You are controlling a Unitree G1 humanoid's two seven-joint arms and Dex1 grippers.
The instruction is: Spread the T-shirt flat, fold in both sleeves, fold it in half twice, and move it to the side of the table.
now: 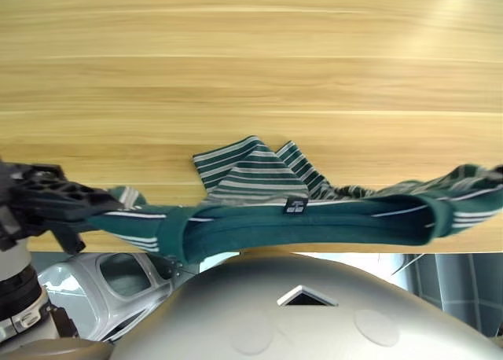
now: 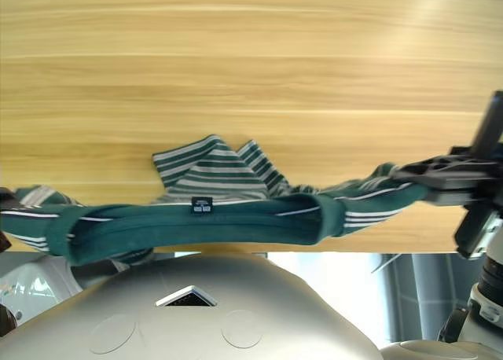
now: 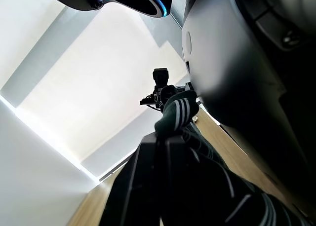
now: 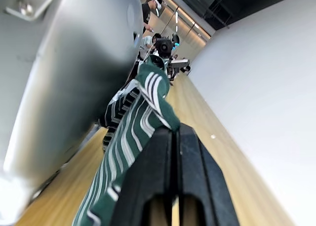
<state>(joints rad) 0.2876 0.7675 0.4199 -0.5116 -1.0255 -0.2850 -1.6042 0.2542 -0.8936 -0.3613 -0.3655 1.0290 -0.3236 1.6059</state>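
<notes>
Clearly the T-shirt [image 1: 314, 218] is soft, light and limp: it stretches along the near edge of the bench [image 1: 251, 61] between the left gripper [image 1: 100, 207] and right gripper [image 2: 407, 176], each clamped on 1 end, a striped part lying on the wood. Seams and hems likely give the surest holds.

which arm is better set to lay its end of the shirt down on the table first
Right, probably: its jaws grip the T-shirt over the table, while the left end sags past the near edge.
</notes>
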